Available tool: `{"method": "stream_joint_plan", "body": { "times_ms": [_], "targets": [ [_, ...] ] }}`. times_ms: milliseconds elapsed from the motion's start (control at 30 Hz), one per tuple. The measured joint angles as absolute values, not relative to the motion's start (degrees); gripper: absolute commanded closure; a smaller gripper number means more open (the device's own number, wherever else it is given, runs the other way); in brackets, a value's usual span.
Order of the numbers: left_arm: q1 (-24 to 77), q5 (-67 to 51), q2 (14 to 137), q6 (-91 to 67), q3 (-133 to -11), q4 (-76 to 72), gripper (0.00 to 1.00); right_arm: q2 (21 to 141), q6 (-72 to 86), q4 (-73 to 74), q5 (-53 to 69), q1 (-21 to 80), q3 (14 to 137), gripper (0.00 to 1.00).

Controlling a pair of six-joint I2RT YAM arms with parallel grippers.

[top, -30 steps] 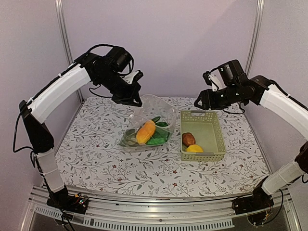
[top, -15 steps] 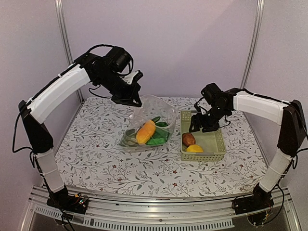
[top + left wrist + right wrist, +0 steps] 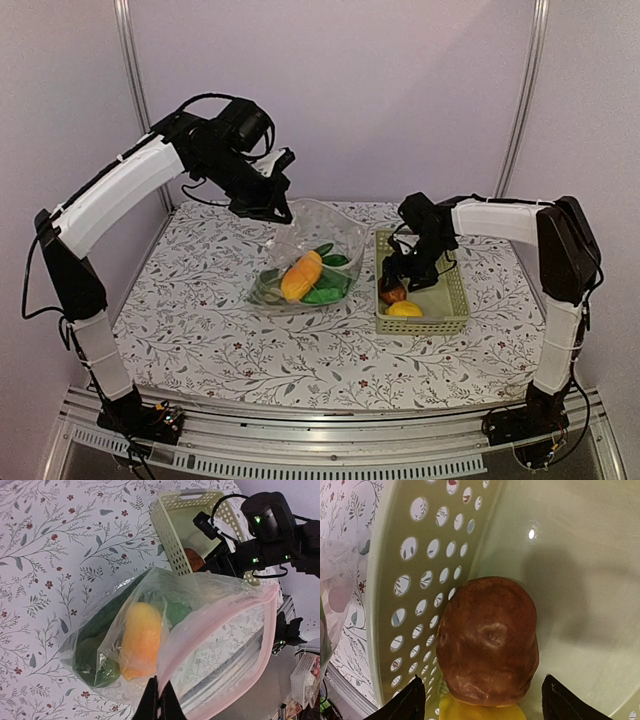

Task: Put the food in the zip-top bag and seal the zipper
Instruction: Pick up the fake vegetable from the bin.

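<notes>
The clear zip-top bag lies mid-table, its mouth lifted. My left gripper is shut on the pinkish zipper strip at the mouth edge, fingertips pinched together. Inside the bag are the orange-yellow oval, the green cucumber, a dark green lump and leafy green. My right gripper is open, low inside the basket, a finger on each side of the brown potato. The yellow lemon lies against the potato.
The pale green perforated basket stands right of the bag; its holed wall is close by the right gripper's left finger. It also shows in the left wrist view. Floral tablecloth covers the table; purple walls enclose it.
My right arm came down from above the basket's far end into the basket, over the potato. The left arm and the bag stayed nearly still.
</notes>
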State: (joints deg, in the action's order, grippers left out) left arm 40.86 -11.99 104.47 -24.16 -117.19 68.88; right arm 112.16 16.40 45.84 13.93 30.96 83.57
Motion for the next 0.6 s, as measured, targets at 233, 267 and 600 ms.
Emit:
{"method": "stream_joint_plan", "body": {
  "times_ms": [233,267,600],
  "targets": [
    [40.56,-11.97,104.22,-24.08,-117.14,68.71,1.0,116.62,15.31,45.1,13.63,30.96,85.71,0.26],
    [40.49,-11.99,104.14,-24.03,-117.14,68.71,1.0,117.05,15.16,44.99,13.58,30.96,85.95,0.27],
    [40.25,-12.4,103.98,-24.01,-117.14,68.49,1.0,118.15,14.22,44.27,13.39,29.98,87.0,0.48]
  ]
}}
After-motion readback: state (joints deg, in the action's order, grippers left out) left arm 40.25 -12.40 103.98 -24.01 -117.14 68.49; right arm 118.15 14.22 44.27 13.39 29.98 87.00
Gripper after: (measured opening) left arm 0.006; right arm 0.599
